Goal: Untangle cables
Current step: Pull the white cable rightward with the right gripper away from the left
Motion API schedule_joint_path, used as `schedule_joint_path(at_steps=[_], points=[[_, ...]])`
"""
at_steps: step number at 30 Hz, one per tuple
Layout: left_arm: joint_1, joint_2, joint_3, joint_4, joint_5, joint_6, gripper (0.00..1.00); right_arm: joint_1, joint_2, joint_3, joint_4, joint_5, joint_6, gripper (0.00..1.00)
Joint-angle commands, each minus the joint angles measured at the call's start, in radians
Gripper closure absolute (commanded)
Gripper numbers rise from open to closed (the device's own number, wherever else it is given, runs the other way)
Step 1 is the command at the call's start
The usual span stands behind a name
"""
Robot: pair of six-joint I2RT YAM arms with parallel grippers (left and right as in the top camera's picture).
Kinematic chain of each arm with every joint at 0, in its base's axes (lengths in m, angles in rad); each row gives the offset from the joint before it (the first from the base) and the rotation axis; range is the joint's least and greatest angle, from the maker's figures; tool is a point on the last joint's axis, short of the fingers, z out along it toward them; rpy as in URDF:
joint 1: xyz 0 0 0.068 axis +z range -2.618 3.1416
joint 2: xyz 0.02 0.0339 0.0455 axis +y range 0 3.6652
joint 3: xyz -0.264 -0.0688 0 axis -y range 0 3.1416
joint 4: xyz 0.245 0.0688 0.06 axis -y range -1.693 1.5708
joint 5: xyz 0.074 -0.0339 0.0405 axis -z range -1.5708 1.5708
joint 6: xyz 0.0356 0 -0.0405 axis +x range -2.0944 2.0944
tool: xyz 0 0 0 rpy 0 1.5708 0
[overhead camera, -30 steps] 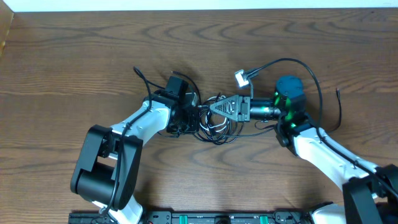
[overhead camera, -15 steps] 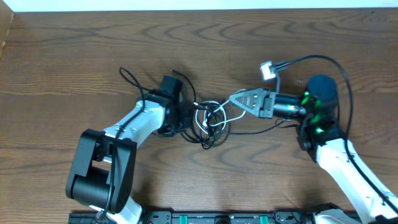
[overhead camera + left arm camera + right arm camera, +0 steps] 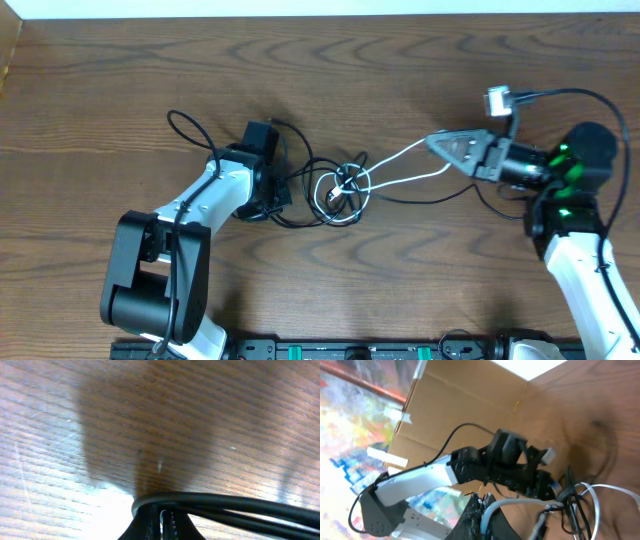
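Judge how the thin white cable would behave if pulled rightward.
Probably floppy: the thin white cable curls into loops at the black cable tangle, straight only toward the right gripper holding it. Likely light, being thin. It may snag, since it threads through that tangle.

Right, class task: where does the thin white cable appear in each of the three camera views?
Overhead: the thin white cable runs right from the central tangle, mid-picture.
Left wrist: not in view.
Right wrist: lower right, looping over the wood.
Shared landmark: the thin black cables, seen in all three views.
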Motion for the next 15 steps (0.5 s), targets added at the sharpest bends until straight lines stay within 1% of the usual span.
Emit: schedule_joint_path(at_steps=[1,6,9,15], points=[[0.025,0.073,-0.076,-0.022,-0.14,-0.019,0.92,-0.105,-0.024,0.014,0.007,-0.073,0.002,0.99],[0.036,0.073,-0.076,-0.033,-0.147,-0.029,0.92,-0.236,-0.024,0.014,0.006,-0.137,-0.012,0.99],[0.058,0.073,-0.076,-0.056,-0.192,-0.069,0.92,-0.311,-0.024,0.014,0.006,-0.161,-0.012,0.99],[0.121,0.073,-0.076,-0.074,-0.199,-0.072,0.92,-0.402,-0.024,0.014,0.006,-0.193,-0.021,0.99]])
